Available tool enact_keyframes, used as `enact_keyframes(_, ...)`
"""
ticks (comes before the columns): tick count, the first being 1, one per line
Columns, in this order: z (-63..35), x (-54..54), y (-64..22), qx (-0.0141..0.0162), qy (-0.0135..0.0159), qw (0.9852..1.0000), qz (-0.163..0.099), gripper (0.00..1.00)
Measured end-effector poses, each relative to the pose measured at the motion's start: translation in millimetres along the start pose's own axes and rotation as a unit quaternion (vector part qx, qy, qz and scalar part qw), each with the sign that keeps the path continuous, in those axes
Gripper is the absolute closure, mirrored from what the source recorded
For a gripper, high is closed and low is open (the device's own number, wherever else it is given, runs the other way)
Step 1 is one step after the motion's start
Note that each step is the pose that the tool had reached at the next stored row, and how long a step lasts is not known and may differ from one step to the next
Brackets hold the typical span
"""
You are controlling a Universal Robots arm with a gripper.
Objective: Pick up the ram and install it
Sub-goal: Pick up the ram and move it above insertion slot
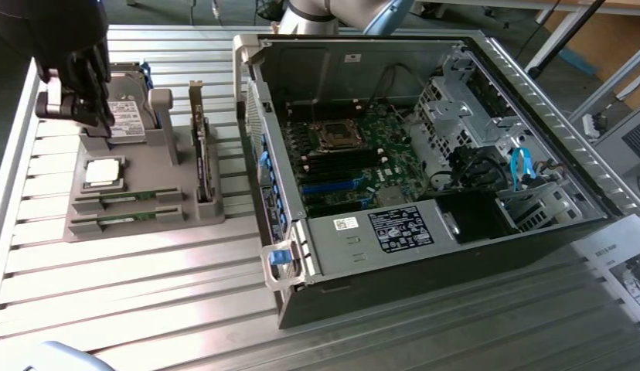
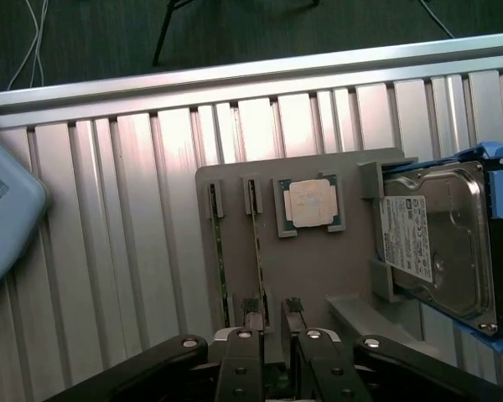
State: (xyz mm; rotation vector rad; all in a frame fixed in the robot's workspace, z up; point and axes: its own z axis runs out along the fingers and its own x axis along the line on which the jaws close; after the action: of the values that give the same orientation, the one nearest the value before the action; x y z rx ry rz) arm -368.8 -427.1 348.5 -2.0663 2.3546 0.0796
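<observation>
While the arm's gripper (image 1: 88,120) hovers at the upper left of the exterior view, we see its fingers (image 2: 250,343) released and apart, grasping nothing. Beneath it, a gray holder (image 1: 155,176) on the table (image 1: 144,294) carries a hard drive (image 1: 132,116), a processor (image 1: 103,171) and two sticks on edge in slots: the ram (image 1: 129,201), nearer the processor, and a second stick (image 1: 126,222). In the wrist view the fingertips sit close by one end of the ram (image 2: 258,251). The open computer case (image 1: 331,58) lies at centre right.

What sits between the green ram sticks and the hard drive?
The square silver processor chip sits there on the grey holder, seen in the wrist view.
</observation>
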Motion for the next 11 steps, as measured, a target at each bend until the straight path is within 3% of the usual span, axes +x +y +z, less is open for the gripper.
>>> enact_keyframes(11,13.3,0.5,-0.5,0.0000,-0.0003,1.0000,0.000,0.76)
